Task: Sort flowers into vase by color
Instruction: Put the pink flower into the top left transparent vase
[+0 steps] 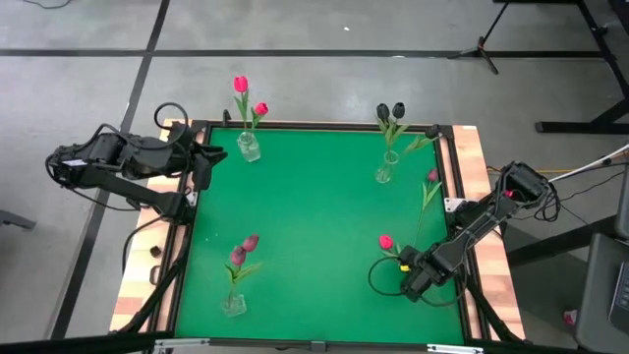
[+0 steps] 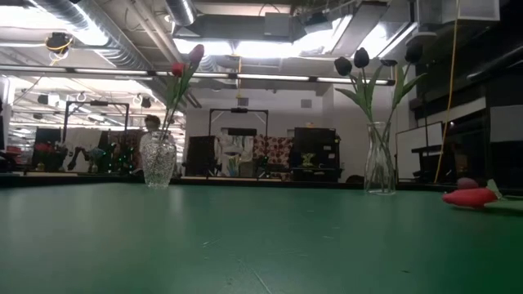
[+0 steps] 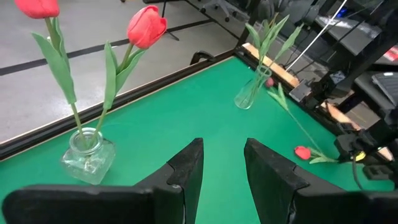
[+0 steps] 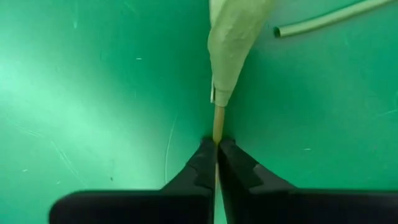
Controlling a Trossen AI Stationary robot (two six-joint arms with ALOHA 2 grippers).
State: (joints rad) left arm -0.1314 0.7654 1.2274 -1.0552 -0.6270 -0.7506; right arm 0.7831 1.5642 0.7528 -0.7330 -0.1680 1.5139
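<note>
Three glass vases stand on the green table: one with two pink-red tulips at the far left, one with near-black tulips at the far right, one with maroon tulips near the front left. A loose pink-red tulip and a loose maroon tulip lie flat on the right side. My right gripper is low over the near right part, shut on the pink-red tulip's stem. My left gripper hovers open at the far left corner beside the pink-red vase. My right gripper pinches the loose pink-red tulip's bare stem, just below its pale leaf, between its two fingertips. It comes from above, pointing down. The stem runs on ahead from the fingertips, and the flower's head lies on the table.
The maroon tulip's cut stem end lies close beside the held stem. A raised black frame borders the table. Cables loop by the right arm. The middle of the green surface is bare.
</note>
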